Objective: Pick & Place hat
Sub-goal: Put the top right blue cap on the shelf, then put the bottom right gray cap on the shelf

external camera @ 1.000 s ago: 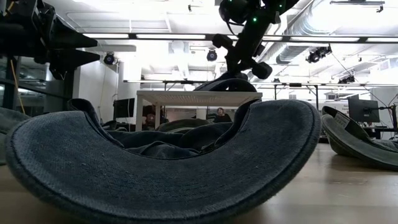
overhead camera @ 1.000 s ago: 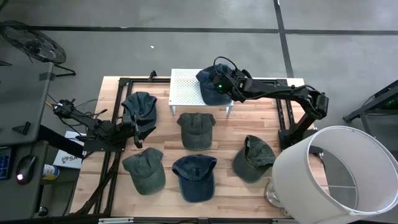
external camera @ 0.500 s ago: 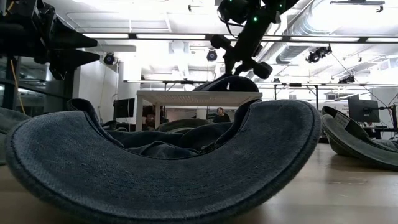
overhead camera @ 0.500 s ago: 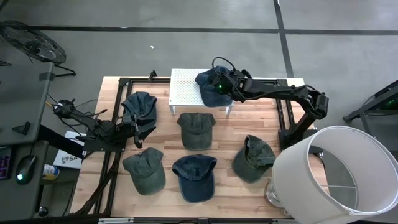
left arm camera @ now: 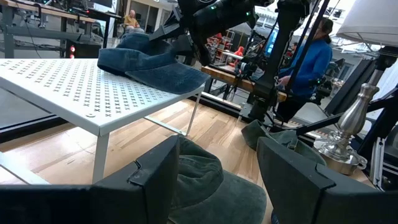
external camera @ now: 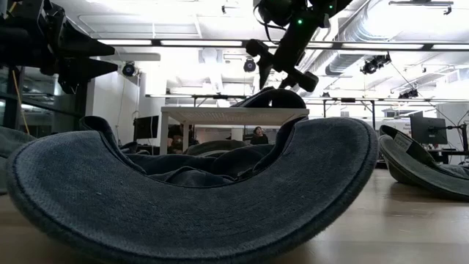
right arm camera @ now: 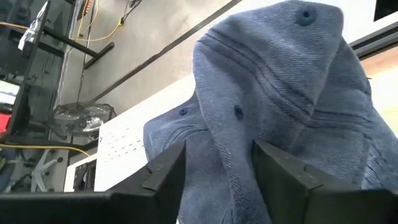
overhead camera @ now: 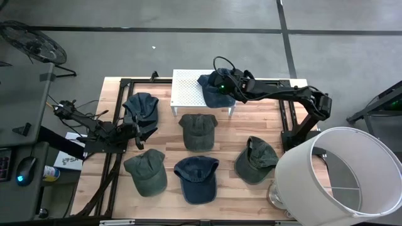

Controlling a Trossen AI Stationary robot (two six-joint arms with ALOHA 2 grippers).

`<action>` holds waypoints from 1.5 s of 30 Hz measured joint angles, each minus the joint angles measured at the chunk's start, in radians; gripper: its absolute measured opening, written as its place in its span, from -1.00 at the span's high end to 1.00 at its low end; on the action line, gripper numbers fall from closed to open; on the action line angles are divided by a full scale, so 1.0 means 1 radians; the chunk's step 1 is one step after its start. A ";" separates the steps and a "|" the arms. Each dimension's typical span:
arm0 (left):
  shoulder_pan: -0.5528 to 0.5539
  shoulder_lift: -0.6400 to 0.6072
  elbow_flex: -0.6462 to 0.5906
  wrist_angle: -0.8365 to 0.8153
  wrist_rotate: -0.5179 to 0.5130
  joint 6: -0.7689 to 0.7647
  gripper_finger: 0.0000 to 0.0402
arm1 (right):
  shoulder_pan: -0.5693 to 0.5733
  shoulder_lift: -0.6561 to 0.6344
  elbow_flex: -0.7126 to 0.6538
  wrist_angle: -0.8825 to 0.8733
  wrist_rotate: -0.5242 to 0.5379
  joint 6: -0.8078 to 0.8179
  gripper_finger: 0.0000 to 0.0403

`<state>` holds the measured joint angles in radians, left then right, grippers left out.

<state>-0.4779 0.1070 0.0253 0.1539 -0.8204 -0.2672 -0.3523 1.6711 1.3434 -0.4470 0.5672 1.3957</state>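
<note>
The blue hat (overhead camera: 212, 93) lies on the right end of the white perforated stand (overhead camera: 185, 91) at the table's far side. Its crown stands up in a fold (right arm camera: 280, 81) and its brim (left arm camera: 168, 76) reaches the stand's edge. My right gripper (overhead camera: 226, 85) hovers open just above the crown (external camera: 275, 97), its fingers on either side of the fold. At the table's left my left gripper (overhead camera: 135, 129) waits open beside a dark blue hat (overhead camera: 141, 112), with nothing between its fingers (left arm camera: 214, 180).
Several more hats lie on the wooden table: green ones (overhead camera: 198, 130), (overhead camera: 146, 171), (overhead camera: 256, 160) and a blue one (overhead camera: 196, 177), whose brim fills the low view (external camera: 190, 191). A large white lampshade (overhead camera: 342, 176) stands at the near right corner.
My right gripper has opened and let go of the blue hat. The hat stays on the white stand.
</note>
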 joint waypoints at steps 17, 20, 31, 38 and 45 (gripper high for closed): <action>0.000 0.000 0.000 0.000 0.000 0.000 -0.06 | 0.000 -0.011 0.000 0.010 -0.018 -0.100 -0.26; 0.000 0.000 0.000 0.000 0.000 0.000 -0.06 | 0.000 -0.012 0.000 0.026 -0.021 -0.125 -0.26; 0.000 0.000 0.000 0.000 0.000 0.000 -0.06 | 0.000 -0.013 0.000 0.138 -0.050 -0.254 -0.26; 0.000 0.000 0.000 0.000 0.000 0.000 -0.06 | 0.000 -0.032 0.000 0.133 -0.006 -0.310 -0.26; 0.000 0.000 0.000 0.000 0.000 0.000 -0.06 | 0.007 -0.099 0.000 0.073 0.117 -0.408 -0.26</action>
<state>-0.4778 0.1066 0.0254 0.1539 -0.8204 -0.2672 -0.3451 1.5722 1.3437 -0.3737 0.6840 0.9879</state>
